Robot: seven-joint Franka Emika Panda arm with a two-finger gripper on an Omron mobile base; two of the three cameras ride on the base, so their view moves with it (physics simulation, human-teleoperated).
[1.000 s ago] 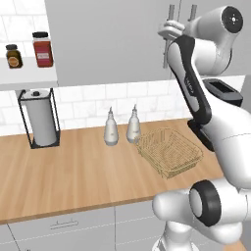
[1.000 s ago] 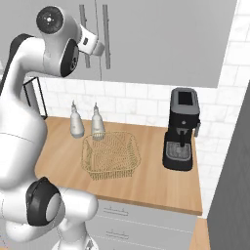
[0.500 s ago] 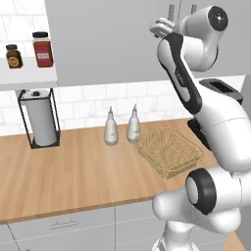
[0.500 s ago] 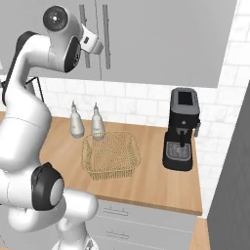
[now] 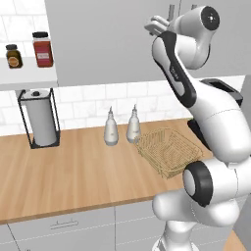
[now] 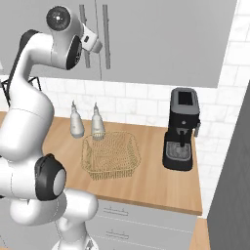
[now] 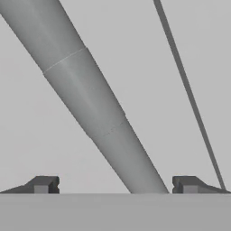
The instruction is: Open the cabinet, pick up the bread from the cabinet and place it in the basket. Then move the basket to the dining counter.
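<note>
The gripper (image 7: 115,185) is sitting with its jaws spread wide, and one long bar handle (image 7: 90,103) of the cabinet (image 5: 108,44) is running slantwise up from between the two fingertips (image 7: 43,184) in the hand view, close in front of them and touching neither. Just beside that handle, toward the other fingertip, the thin dark seam (image 7: 187,90) between the two closed doors is slanting the same way. In the right base view the hand (image 6: 90,41) is reaching up against the cabinet front right at the pair of vertical handles (image 6: 106,41), with the arm's big joint sitting just behind it. In the left base view the hand (image 5: 158,25) is pressing close to the same grey door near its handle. Well below the gripper, the basket (image 5: 168,151) is lying open on the wood worktop (image 5: 73,171), with two small pale bottles (image 5: 111,128) standing just beside it toward the tiled wall. A black coffee machine (image 6: 181,129) is standing far below and off to the side of the gripper, beyond the basket. The bread is hiding from sight, since both cabinet doors are shut.
</note>
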